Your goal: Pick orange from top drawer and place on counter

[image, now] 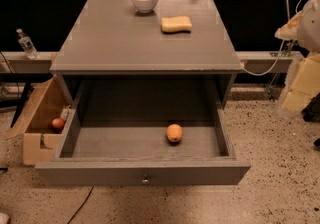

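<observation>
Camera view showed the orange lying loose in the open top drawer, below the counter. My gripper hung at the right edge, well apart, its jaws open. The pick wasn't begun, I judged; next it needed reaching down over the fruit.

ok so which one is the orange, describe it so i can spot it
Find the grey cabinet's pulled-out top drawer below the counter; the gripper is off at the view's right edge. The orange lies alone inside, right of centre. The redder fruit sits outside the drawer, in the cardboard box at left.
</observation>
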You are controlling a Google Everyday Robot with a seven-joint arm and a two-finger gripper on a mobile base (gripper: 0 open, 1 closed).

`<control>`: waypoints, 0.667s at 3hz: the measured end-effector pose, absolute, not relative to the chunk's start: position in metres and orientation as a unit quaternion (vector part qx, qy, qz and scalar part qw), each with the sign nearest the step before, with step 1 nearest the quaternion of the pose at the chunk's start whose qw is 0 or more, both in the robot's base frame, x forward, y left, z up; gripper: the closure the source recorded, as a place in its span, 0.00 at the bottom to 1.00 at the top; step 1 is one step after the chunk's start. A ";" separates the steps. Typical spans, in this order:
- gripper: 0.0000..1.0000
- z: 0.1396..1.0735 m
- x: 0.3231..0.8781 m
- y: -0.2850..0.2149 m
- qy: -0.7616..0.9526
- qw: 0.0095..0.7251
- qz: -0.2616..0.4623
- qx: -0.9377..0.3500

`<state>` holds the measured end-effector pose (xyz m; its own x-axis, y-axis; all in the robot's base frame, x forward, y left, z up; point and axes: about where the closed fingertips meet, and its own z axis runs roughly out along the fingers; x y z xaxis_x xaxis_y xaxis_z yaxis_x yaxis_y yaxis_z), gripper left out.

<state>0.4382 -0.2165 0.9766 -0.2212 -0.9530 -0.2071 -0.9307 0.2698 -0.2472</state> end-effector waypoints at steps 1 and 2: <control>0.00 0.977 0.438 -0.216 0.781 0.160 -0.035 -0.603; 0.00 0.960 0.443 -0.206 0.779 0.189 -0.009 -0.598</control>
<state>0.4429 -0.2056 0.9599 -0.2127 -0.9351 -0.2835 -0.9281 0.2841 -0.2406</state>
